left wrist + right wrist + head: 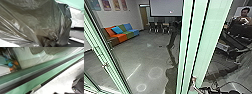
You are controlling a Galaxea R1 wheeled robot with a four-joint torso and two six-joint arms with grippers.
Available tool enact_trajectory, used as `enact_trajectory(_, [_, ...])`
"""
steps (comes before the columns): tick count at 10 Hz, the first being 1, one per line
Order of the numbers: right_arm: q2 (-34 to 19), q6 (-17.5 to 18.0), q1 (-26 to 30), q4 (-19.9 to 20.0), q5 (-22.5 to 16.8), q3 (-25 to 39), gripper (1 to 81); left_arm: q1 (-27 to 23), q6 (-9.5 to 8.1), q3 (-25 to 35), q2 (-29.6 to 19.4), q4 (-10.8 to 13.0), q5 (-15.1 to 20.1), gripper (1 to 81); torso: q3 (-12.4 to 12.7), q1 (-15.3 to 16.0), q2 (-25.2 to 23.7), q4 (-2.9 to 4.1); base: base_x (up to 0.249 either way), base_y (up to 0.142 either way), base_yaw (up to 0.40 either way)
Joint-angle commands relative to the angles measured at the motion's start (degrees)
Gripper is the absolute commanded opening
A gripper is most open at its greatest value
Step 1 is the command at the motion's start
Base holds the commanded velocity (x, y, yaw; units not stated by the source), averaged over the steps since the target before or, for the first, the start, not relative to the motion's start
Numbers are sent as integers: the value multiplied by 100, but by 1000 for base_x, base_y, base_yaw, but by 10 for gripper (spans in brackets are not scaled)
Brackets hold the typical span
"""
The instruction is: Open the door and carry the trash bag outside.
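Lg. shiny dark-brown plastic trash bag (31,18) is right up close to L wrist cam, creased & bunched; can't tell state of L gripper or R gripper. Tall pale-green, black-edged door framing (206,37) stands R of ctr in head view, w/ low orange, green & blue sofa (122,37) across the rm & a person (242,20) upper R.

From high up, the head view faces forward and down between green frames (206,37), the sofa (121,35) toward ten o'clock. The left wrist view looks at the trash bag (37,18) close up; the right wrist view, close along green framing, shares the sofa's orange and blue.
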Motion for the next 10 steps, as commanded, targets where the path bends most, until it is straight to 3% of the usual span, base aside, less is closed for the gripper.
enact_trajectory(1, [-561,616,1025,358,815,-749,811,-192,32,61,-50,34,411,10,0,3,0,0,0,0,0])
enact_trajectory(10, [-535,581,1016,349,806,-828,811,-174,32,61,-50,34,402,10,0,3,2,0,0,0,0])
